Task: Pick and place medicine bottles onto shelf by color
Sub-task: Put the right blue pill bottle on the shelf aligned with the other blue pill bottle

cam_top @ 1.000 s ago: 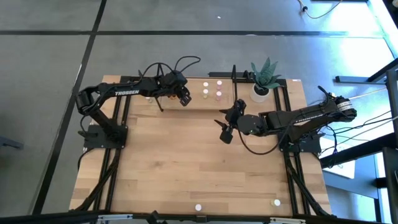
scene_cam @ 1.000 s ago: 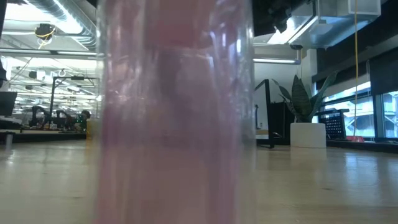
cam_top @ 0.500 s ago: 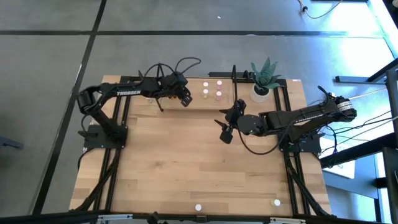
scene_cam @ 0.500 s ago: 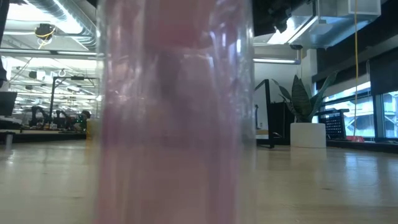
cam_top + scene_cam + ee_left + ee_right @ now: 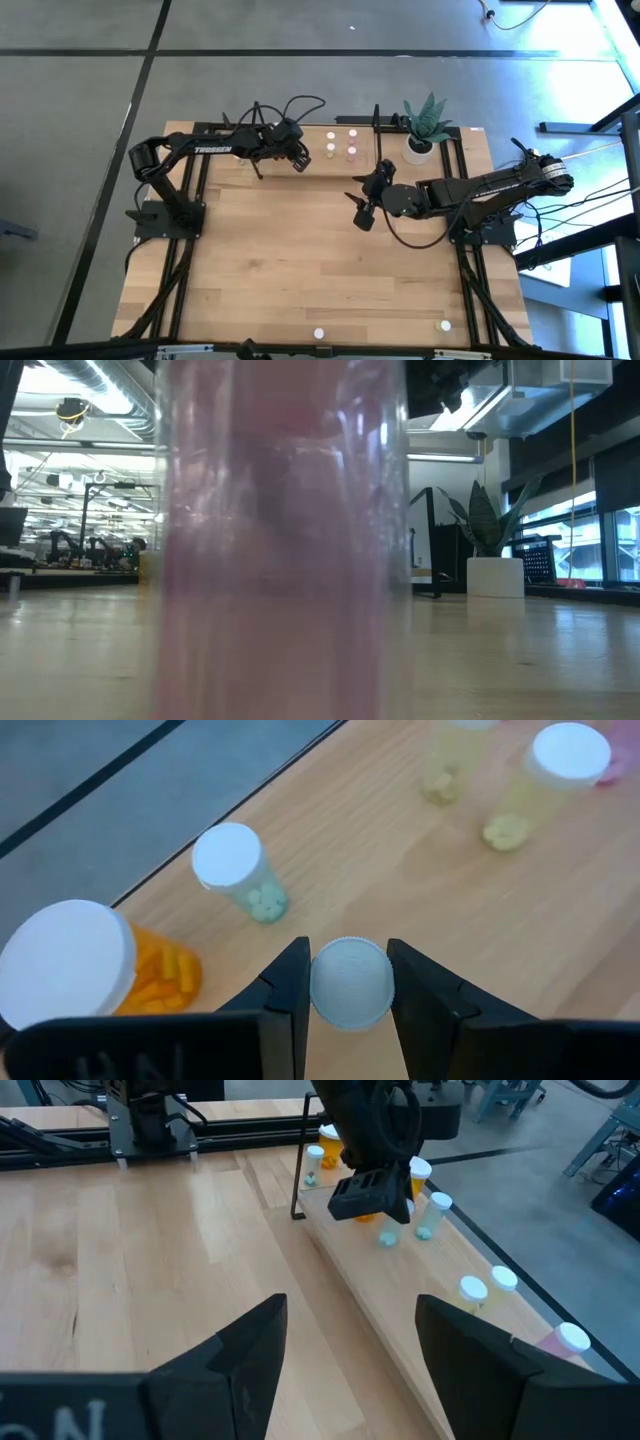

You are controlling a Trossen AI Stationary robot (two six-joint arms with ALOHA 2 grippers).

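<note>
The shelf (image 5: 313,143) stands along the table's far edge, a light board (image 5: 400,1330) with a black upright loop (image 5: 298,1160) at its end. Several white-capped medicine bottles stand on it: orange (image 5: 70,965), green (image 5: 240,870), yellowish (image 5: 555,770) and pink (image 5: 565,1340). My left gripper (image 5: 298,160) hovers over the board's left part, shut on a greenish bottle (image 5: 388,1235). My right gripper (image 5: 362,217) hangs open over the table's middle, holding nothing (image 5: 350,1305). A pink bottle (image 5: 280,540) stands right before the low camera. My left gripper pinches the greenish bottle at its white cap (image 5: 350,982), one finger (image 5: 290,990) on each side. The fingers slant down from above and from the table's left. The bottle hangs upright below them over the board; whether its base touches the board I cannot tell.
A potted plant (image 5: 424,128) in a white pot stands at the far right, beside the shelf's end loop (image 5: 377,125). Two loose bottles (image 5: 319,333) (image 5: 445,325) stand at the near edge. Bare wood (image 5: 300,260) lies between them and the shelf.
My left arm has come down slightly over the shelf, with the bottle still between its fingers. My right arm has kept still.
</note>
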